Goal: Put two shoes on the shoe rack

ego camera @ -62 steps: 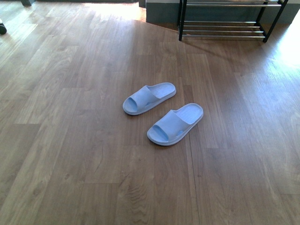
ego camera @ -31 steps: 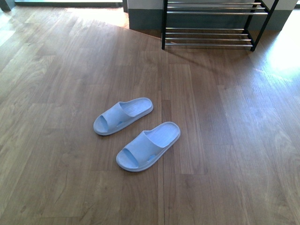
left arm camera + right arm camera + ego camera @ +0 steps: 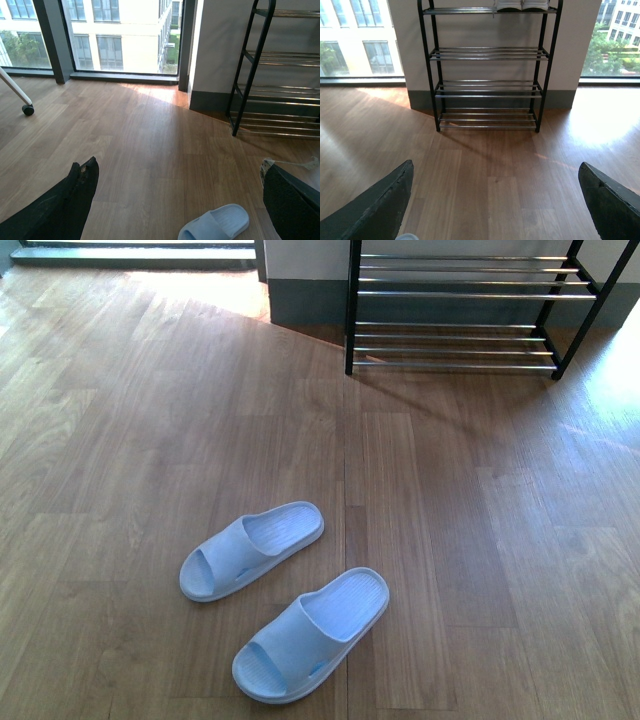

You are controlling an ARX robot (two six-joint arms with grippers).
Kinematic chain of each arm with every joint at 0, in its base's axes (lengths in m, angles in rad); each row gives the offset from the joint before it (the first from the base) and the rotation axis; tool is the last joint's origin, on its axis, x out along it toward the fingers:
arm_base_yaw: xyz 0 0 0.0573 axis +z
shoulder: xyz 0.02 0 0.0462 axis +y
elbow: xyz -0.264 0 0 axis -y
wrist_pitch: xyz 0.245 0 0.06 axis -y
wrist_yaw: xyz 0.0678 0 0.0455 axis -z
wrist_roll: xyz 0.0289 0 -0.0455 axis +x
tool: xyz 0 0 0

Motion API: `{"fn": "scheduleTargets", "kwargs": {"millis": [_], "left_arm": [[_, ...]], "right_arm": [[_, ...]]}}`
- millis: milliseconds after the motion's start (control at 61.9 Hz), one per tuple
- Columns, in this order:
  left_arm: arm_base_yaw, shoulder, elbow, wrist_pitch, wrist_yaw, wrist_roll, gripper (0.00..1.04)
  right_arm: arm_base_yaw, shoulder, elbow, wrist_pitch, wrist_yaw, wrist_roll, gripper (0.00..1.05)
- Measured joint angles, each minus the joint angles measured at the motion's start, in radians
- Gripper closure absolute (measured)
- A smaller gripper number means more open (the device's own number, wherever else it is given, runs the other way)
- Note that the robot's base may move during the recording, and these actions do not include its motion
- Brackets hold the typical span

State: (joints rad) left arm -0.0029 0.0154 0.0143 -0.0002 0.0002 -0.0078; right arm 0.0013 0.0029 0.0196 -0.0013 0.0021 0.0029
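Observation:
Two pale blue slide sandals lie side by side on the wood floor, one (image 3: pixel 252 550) further off and one (image 3: pixel 312 635) nearer. The shoe rack (image 3: pixel 460 310) stands against the wall beyond them, black frame with chrome rods. Neither arm shows in the front view. My left gripper (image 3: pixel 176 167) is open above the floor, with one sandal (image 3: pixel 215 224) below and between its fingers. My right gripper (image 3: pixel 496 167) is open and faces the rack (image 3: pixel 490 70). White soles of a pair of shoes (image 3: pixel 520 5) show on its top tier. A sliver of sandal (image 3: pixel 407 236) shows at the frame edge.
A grey baseboard and wall (image 3: pixel 300 300) run behind the rack. Large windows (image 3: pixel 120 40) reach the floor at the left. A castor wheel on a white leg (image 3: pixel 28 110) stands near the window. Bright sun patches lie on the floor beside the rack.
In the front view the sandals have slid lower and to the left, and the rack shows larger and lower. The view has shifted towards the rack; the sandals themselves lie as before.

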Motion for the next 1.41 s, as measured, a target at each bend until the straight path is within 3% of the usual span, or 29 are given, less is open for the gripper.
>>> {"fn": "scheduleTargets", "kwargs": {"millis": [355, 372, 436, 469, 501, 582, 792, 872, 1083, 1179, 1276, 1406], "left_arm": [[0.0, 0.0, 0.0, 0.0, -0.001, 0.0, 0.09], [-0.005, 0.005, 0.002, -0.006, -0.021, -0.009, 0.09], [-0.184, 0.241, 0.118, -0.231, -0.456, -0.264, 0.09], [-0.243, 0.379, 0.15, -0.212, -0.566, -0.365, 0.09], [-0.28, 0.484, 0.171, -0.175, -0.596, -0.443, 0.09], [-0.322, 0.75, 0.235, -0.047, -0.569, -0.552, 0.09], [-0.308, 1.439, 0.435, 0.229, -0.255, -0.595, 0.09], [-0.309, 1.611, 0.522, 0.209, -0.16, -0.654, 0.09], [-0.428, 1.904, 0.832, 0.033, -0.055, -0.869, 0.09], [-0.467, 1.999, 0.975, -0.057, -0.058, -0.927, 0.09], [-0.439, 2.067, 1.051, -0.073, -0.04, -0.94, 0.09], [-0.315, 2.178, 1.085, -0.069, 0.048, -0.949, 0.09]], "right_arm": [[0.0, 0.0, 0.0, 0.0, -0.002, 0.0, 0.09], [0.0, 0.0, 0.0, 0.0, -0.002, 0.0, 0.09], [0.0, 0.0, 0.0, 0.0, 0.0, 0.0, 0.09], [0.0, 0.0, 0.0, 0.0, -0.002, 0.0, 0.09], [0.0, 0.0, 0.0, 0.0, -0.002, 0.0, 0.09], [0.0, 0.0, 0.0, 0.0, -0.002, 0.0, 0.09], [0.0, 0.0, 0.0, 0.0, -0.002, 0.0, 0.09], [0.0, 0.0, 0.0, 0.0, -0.002, 0.0, 0.09], [0.0, 0.0, 0.0, 0.0, -0.002, 0.0, 0.09], [0.0, 0.0, 0.0, 0.0, -0.002, 0.0, 0.09], [0.0, 0.0, 0.0, 0.0, -0.002, 0.0, 0.09], [0.0, 0.0, 0.0, 0.0, -0.002, 0.0, 0.09]]}}
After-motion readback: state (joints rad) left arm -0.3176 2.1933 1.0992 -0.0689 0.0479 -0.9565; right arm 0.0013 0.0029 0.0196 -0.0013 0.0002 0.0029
